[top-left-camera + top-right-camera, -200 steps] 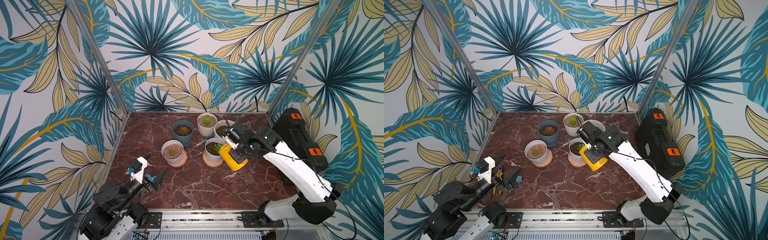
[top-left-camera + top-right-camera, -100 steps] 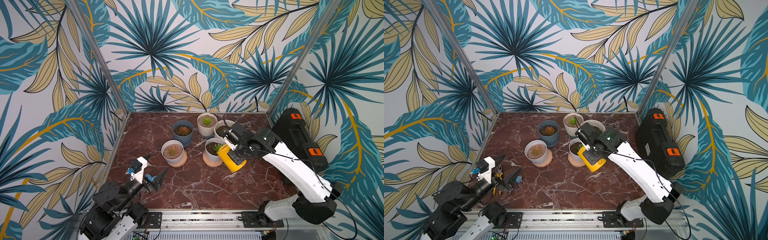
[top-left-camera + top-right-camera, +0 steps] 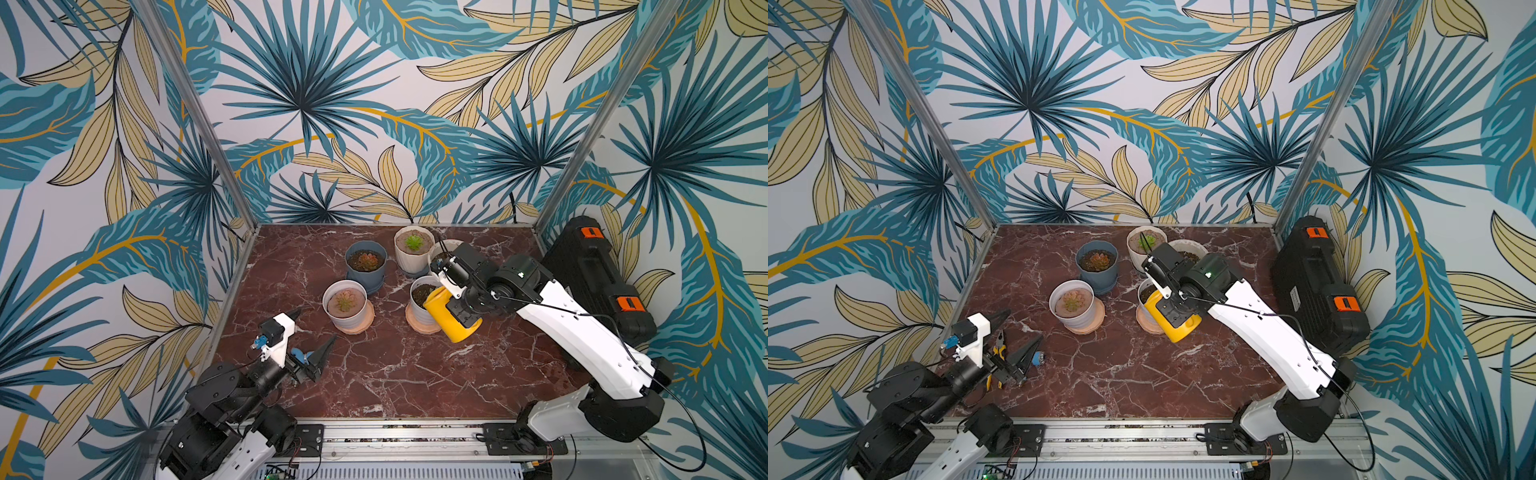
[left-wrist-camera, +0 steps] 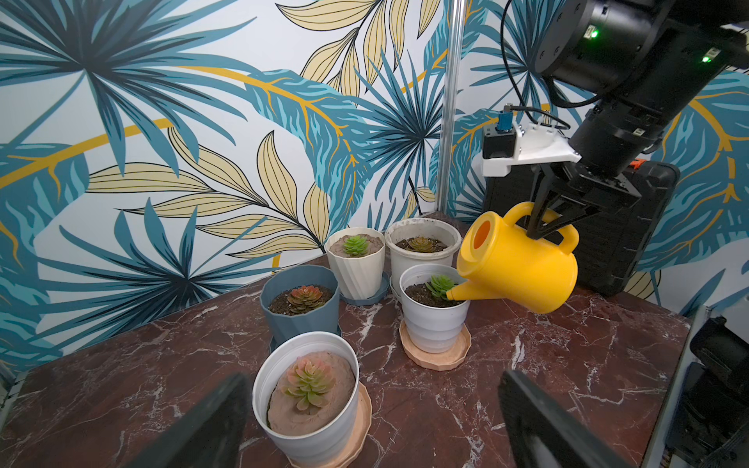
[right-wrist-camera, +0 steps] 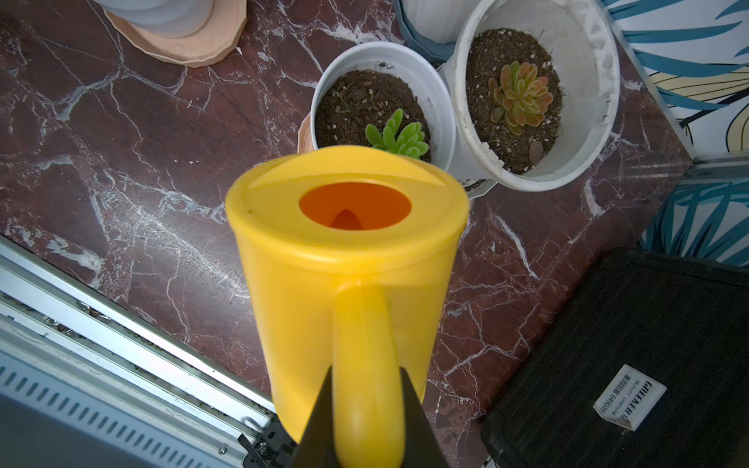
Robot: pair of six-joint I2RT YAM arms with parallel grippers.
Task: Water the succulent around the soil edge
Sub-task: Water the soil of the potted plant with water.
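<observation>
**A:** Biggest things first. What is there?

**B:** A marble desk (image 3: 374,374) fills the lower middle of both top views, with a black case (image 3: 594,282) at its right edge. The left hand (image 3: 318,323) sits low and left of centre, its fingers spread wide with nothing between them.

**A:** And the can?

**B:** The yellow watering can (image 3: 455,316) hangs right of centre, tipped towards the white pot (image 4: 433,328) on its saucer. The right hand (image 4: 541,229) is clamped on the can's handle.

**A:** Where's the plant?

**B:** The green succulent (image 5: 399,135) grows off-centre in the dark soil (image 5: 356,101), on the side nearest the can. The spout (image 4: 458,292) reaches over the rim right at its leaves. I can't see any water, so I can't tell whether it is pouring.

**A:** What could go wrong?

**B:** I think the main risk is wetting the leaves rather than the soil edge, because the spout is so close to the plant. Tipping the can more could press the spout into the leaves or knock the pot on its saucer. Circling the rim could also bump the neighbouring pot (image 5: 600,121) just beside it. The can may also swing, since only its handle is held.
</observation>
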